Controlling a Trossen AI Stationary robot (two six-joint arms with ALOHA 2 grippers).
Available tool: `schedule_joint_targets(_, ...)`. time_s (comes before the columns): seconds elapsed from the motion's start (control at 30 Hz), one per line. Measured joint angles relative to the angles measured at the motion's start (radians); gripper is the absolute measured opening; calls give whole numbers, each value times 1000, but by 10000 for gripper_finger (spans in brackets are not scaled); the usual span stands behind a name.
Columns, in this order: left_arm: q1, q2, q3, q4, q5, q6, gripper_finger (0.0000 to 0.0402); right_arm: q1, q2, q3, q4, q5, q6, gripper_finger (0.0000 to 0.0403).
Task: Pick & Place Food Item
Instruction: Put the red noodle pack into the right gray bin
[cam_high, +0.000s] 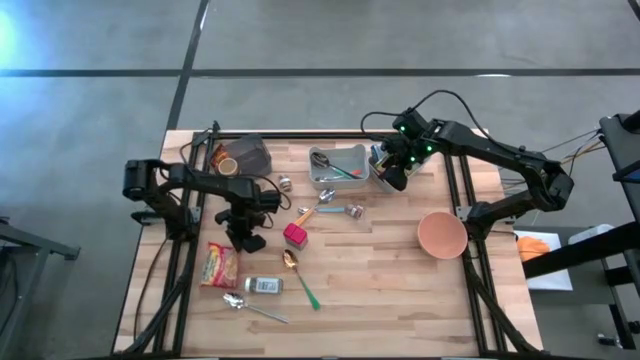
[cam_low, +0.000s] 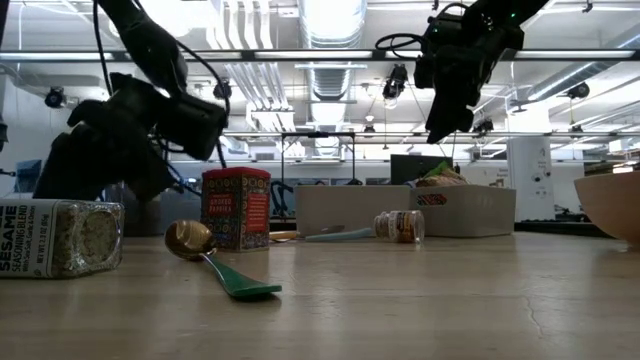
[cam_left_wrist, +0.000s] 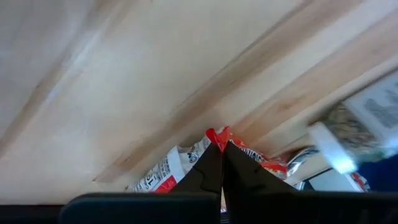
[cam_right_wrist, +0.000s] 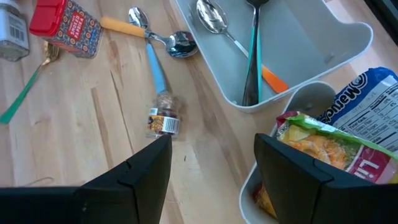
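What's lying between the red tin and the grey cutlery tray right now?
In the high view, between the red tin and the grey cutlery tray lie two spoons, orange- and blue-handled, beside a small spice jar.

a lab: ceiling strip lights (cam_low: 330, 20), robot rig table (cam_high: 380, 290).

Seen past the right gripper (cam_right_wrist: 211, 168), its two dark fingers spread apart above the wooden table (cam_right_wrist: 93, 118): a grey tray (cam_right_wrist: 311, 43) holding spoons, a white bin (cam_right_wrist: 298, 102) with food packets (cam_right_wrist: 323, 146), a small spice jar (cam_right_wrist: 163, 119) lying on its side, and a red-lidded tin (cam_right_wrist: 65, 25) beside loose spoons.
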Motion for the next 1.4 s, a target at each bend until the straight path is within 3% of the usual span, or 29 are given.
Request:
schedule_joint_targets(0.23,0,-127,77,-68,-46,-29,0,5,-9,0,13,-14,11,225)
schedule_joint_targets(0.33,0,-200,118,-101,-71,-70,0,5,-11,0,45,-79,12,225)
schedule_joint_targets(0.47,0,-302,169,-104,-90,-146,0,13,-11,0,165,-208,67,225)
schedule_joint_targets(0.7,1,-443,288,-102,-236,-267,0,138,-13,0,409,-204,255,225)
schedule_joint_targets(1.2,35,-488,594,-77,-582,-309,0,467,-6,11,663,231,326,225)
schedule_joint_targets(1.4,85,-488,644,102,-610,-276,0,547,-1,10,713,452,326,225)
